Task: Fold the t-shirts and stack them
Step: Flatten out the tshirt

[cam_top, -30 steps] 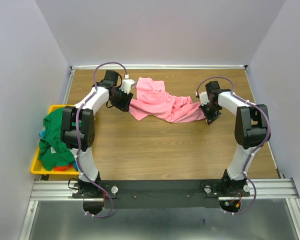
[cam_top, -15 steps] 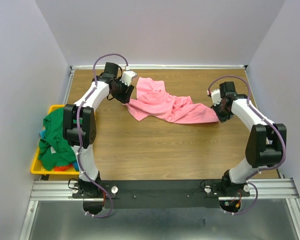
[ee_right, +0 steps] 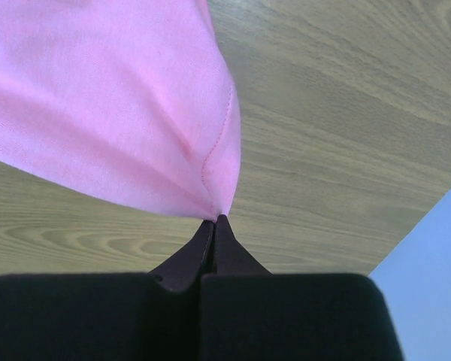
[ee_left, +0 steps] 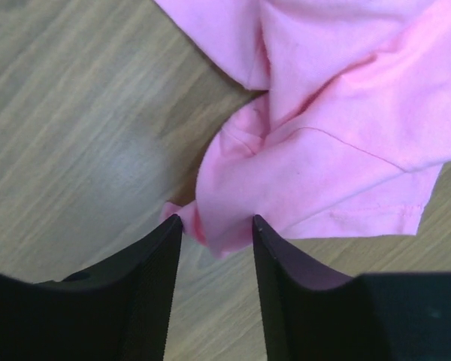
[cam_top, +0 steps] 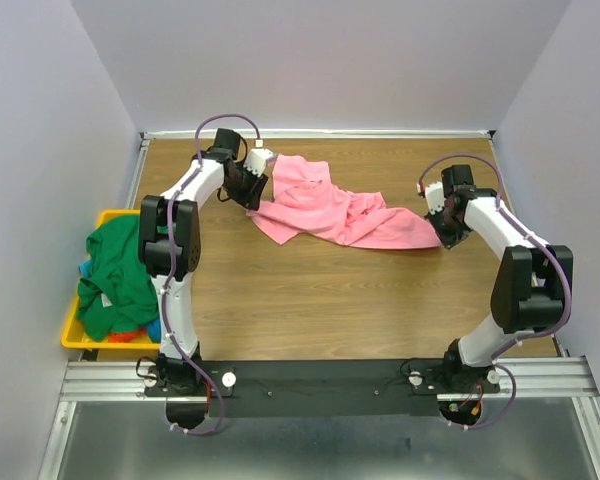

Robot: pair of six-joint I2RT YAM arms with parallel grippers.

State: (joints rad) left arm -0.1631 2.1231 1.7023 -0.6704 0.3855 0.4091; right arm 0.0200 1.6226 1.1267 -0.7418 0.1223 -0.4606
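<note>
— We see the wooden counter (cam_top: 330,300), with one pink t-shirt (cam_top: 330,212) rumpled across its far half and wood showing all round it.
— We count one green t-shirt (cam_top: 115,275) too, heaped in the yellow bin (cam_top: 72,338) at the left edge.
— Our right claw (ee_right: 214,220) pinches the pink corner tight. Our left claw (ee_left: 216,222) stands parted, with the opposite corner between its fingers.

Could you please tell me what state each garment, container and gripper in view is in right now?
pink t-shirt: unfolded, lying crumpled on the table.
green t-shirt: unfolded, heaped in the yellow bin, draping over its rim.
yellow bin: upright, filled with shirts.
left gripper: open, fingers either side of a fold at the pink t-shirt's edge.
right gripper: shut, pinching a corner of the pink t-shirt.
</note>
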